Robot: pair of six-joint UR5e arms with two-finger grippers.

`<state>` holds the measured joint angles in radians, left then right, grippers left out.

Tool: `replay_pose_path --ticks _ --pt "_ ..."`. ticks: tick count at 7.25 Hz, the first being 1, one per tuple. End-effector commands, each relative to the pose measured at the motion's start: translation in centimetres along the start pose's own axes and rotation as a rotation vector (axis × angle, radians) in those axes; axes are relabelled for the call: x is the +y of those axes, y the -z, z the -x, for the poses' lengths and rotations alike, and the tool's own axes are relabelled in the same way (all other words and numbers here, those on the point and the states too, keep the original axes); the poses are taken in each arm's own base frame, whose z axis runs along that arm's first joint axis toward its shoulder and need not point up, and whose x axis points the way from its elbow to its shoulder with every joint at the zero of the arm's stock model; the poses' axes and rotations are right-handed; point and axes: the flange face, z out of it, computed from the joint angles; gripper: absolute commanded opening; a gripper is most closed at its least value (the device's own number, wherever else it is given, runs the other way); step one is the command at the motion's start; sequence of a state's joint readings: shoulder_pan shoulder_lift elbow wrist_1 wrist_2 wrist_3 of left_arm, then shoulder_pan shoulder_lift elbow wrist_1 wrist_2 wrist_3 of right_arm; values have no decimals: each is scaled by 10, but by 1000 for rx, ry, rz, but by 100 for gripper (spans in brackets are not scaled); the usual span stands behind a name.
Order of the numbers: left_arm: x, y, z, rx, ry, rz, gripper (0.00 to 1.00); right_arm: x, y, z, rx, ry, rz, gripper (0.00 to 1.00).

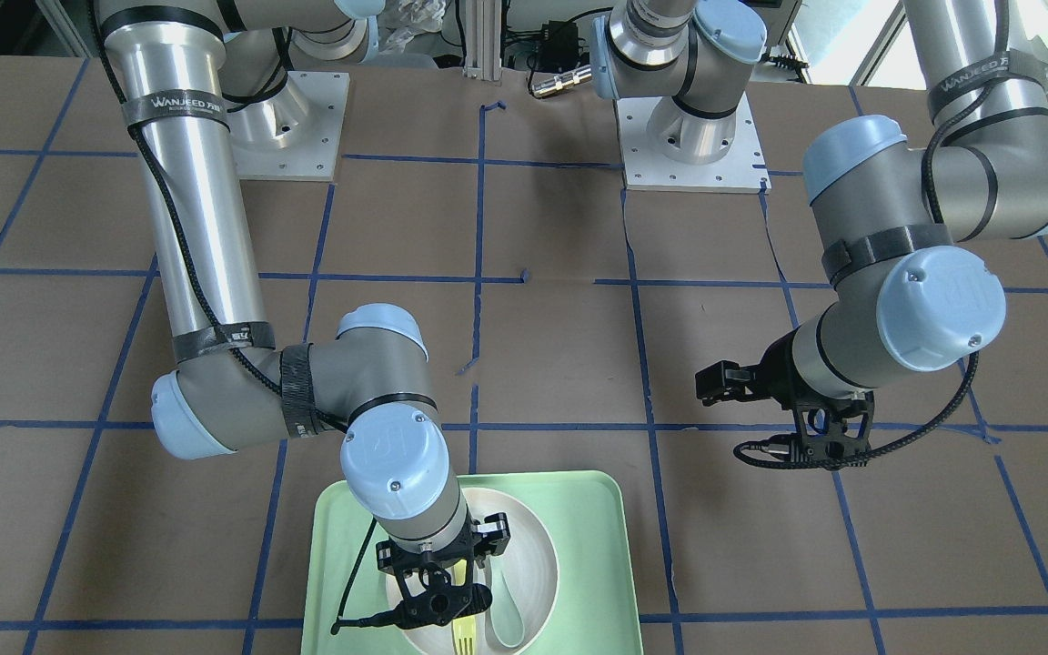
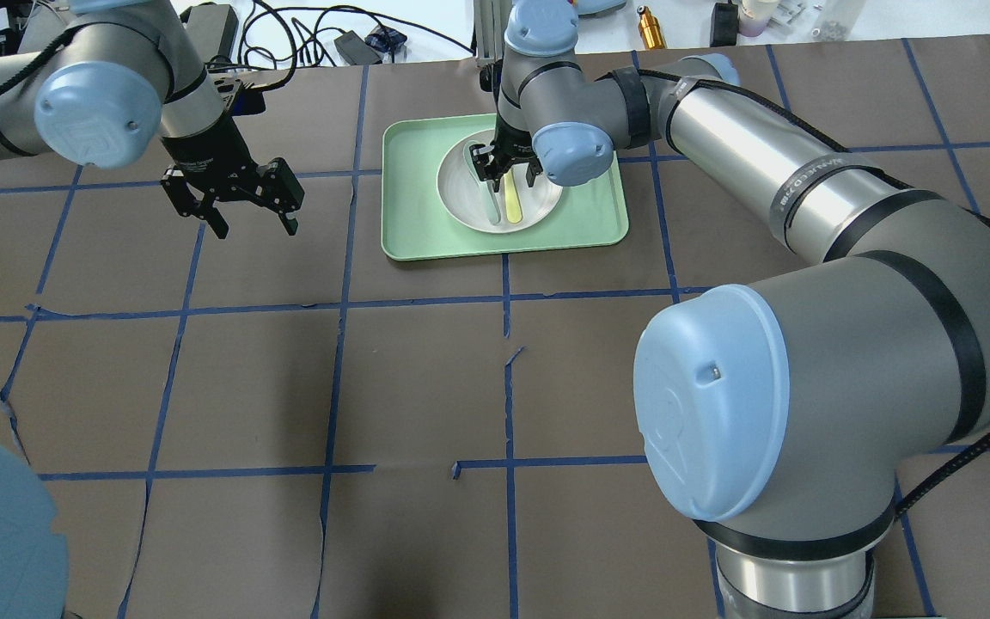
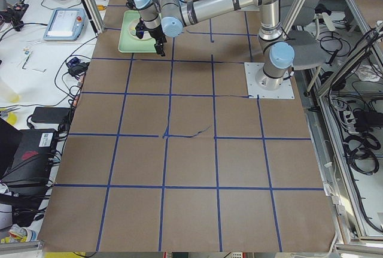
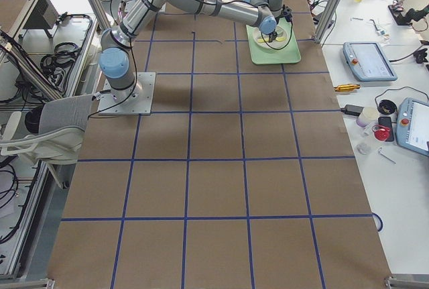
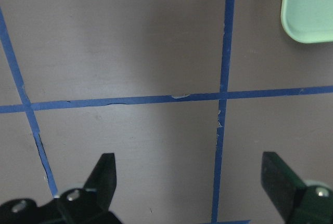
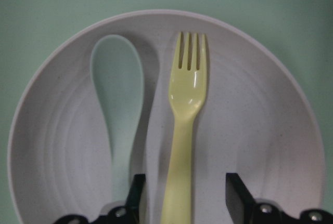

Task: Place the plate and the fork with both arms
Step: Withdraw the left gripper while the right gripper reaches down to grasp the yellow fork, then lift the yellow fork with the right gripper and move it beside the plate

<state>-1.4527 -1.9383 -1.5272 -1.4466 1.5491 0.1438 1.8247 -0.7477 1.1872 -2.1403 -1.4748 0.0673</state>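
The plate (image 6: 270, 130) is off-white with faint speckles. The fork (image 6: 187, 94) is pale yellow, the spoon (image 6: 117, 89) pale grey-green. The tray (image 2: 409, 215) is mint green. The table (image 2: 418, 387) is brown, gridded with blue tape lines. The arms (image 2: 761, 163) are silver-grey with light blue caps (image 2: 710, 413); the left gripper (image 2: 256, 225) and right gripper (image 2: 508, 176) are black.

1. A table (image 2: 426, 378) covered in brown paper, marked into squares by blue tape lines.
2. A rectangular mint-green tray (image 2: 413, 219) lies flat on it, far from the robot.
3. Two white mounting plates (image 1: 315, 136) sit on it.
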Motion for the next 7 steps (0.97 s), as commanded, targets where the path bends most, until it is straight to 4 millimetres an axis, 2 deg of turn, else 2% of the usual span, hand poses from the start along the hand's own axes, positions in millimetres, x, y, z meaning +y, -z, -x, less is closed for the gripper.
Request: replay_pose_path --ticks 1,2,3,4,5,7 --pt "2 3 0 -1 1 -5 100 4 -7 0 0 1 13 55" --pt "2 4 0 -1 1 -6 100 5 -8 0 0 1 15 55" --pt "2 4 0 -1 1 -8 100 5 -8 0 0 1 15 39" --pt "2 4 0 -1 1 -8 100 5 -8 0 0 1 15 13" --pt "2 4 0 -1 -1 -8 100 4 -6 0 0 1 13 0" --pt "2 4 0 -1 -1 -8 100 4 -3 -2 6 -10 10 0"
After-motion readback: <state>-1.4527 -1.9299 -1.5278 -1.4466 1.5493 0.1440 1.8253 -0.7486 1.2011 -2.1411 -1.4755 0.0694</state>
